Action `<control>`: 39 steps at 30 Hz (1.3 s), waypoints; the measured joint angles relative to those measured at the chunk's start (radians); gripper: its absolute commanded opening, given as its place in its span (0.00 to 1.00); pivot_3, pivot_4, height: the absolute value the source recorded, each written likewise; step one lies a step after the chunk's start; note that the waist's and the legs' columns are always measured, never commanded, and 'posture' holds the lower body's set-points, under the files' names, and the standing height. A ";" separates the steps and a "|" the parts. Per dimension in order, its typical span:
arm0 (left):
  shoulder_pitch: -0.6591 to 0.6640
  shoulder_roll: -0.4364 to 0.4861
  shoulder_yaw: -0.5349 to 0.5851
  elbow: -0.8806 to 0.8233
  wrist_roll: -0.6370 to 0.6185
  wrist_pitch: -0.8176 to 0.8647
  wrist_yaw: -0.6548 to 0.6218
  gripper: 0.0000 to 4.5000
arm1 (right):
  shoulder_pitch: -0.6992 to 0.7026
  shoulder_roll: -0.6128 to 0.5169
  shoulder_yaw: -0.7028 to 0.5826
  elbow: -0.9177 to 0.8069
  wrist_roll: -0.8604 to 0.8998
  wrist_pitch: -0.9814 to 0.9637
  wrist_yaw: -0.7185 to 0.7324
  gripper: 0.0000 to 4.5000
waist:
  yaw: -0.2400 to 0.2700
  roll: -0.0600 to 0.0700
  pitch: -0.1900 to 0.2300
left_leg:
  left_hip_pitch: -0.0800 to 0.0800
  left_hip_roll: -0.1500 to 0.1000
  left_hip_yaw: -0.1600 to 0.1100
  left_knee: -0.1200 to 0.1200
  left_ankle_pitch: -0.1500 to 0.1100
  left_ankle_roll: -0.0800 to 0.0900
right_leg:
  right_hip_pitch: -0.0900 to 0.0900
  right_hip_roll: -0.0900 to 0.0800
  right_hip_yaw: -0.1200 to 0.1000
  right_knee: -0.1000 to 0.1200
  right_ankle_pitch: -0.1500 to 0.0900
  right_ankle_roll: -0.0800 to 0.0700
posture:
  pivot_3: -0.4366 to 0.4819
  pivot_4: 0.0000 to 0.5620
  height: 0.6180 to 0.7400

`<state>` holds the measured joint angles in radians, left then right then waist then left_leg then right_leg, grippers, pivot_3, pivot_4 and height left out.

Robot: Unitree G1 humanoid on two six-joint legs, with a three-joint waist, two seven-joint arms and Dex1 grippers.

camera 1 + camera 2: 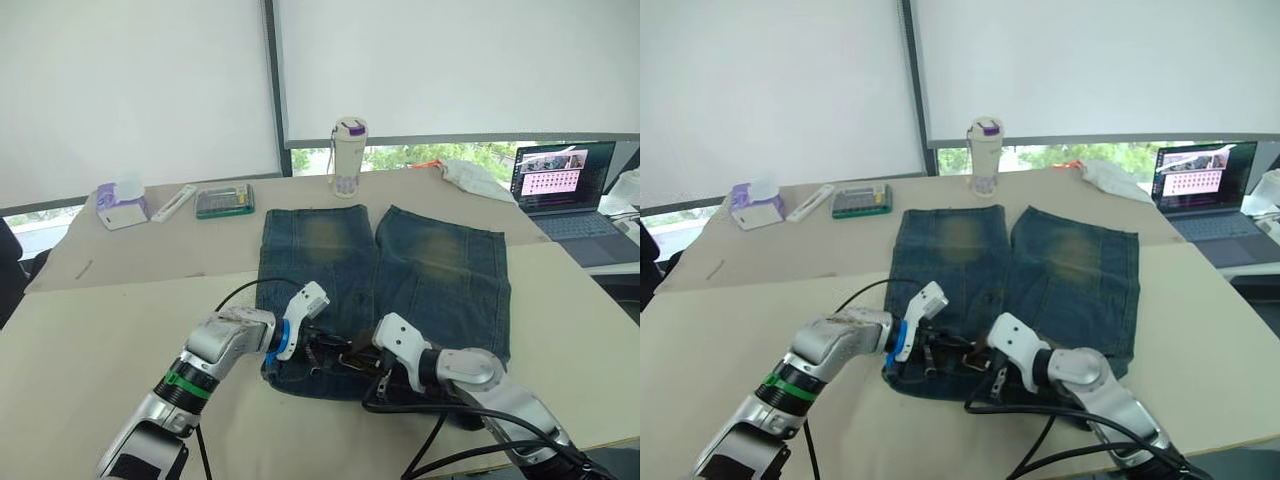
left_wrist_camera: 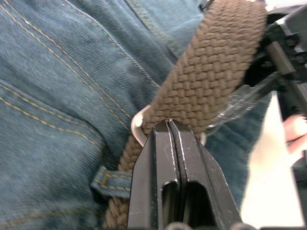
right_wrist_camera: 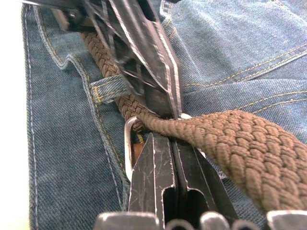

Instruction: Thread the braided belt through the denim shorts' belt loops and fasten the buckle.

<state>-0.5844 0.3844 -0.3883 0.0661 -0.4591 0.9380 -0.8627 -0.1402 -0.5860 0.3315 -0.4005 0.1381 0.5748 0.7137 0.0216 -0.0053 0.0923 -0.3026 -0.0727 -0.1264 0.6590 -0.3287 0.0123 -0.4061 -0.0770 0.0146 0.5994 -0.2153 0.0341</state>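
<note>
Both claws are meeting at the waistband of the denim shorts [image 1: 385, 270], which are lying flat on the surface [image 1: 120, 330] with the legs pointing away from the claws. The left claw [image 2: 169, 125] is showing its two black fingers pressed together, tips resting against the braided belt [image 2: 211, 72] at the silver buckle [image 2: 138, 125]. Just behind those tips, the belt is passing under one of the belt loops [image 2: 111, 181]. The right claw [image 3: 169, 136], fingers likewise pressed together, is facing the left claw from the opposite side, its tips sitting at the buckle frame where the braided strap is crossing over it; whether either claw is actually pinching the belt cannot be told. Well beyond both claws, a bottle [image 1: 349, 157] is standing near the far edge.
</note>
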 measured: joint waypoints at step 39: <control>0.045 0.002 0.003 0.062 0.196 -0.427 -0.204 0.00 | 0.354 -0.203 -0.465 -0.574 0.205 0.328 -0.144 0.55 | -0.004 0.005 0.009 | -0.004 0.000 -0.003 0.002 -0.009 0.001 | 0.000 -0.002 0.002 -0.003 -0.008 0.009 | 0.48 0.27 1.00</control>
<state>-0.5396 0.3866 -0.3851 0.1285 -0.2635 0.5107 -1.0662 0.2134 -0.7887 -0.1331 -0.9745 0.3428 0.9031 0.5696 0.0179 -0.0004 0.1012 -0.3062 -0.0730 -0.1299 0.6609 -0.3375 0.0134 -0.4059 -0.0787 0.0164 0.5962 -0.2233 0.0435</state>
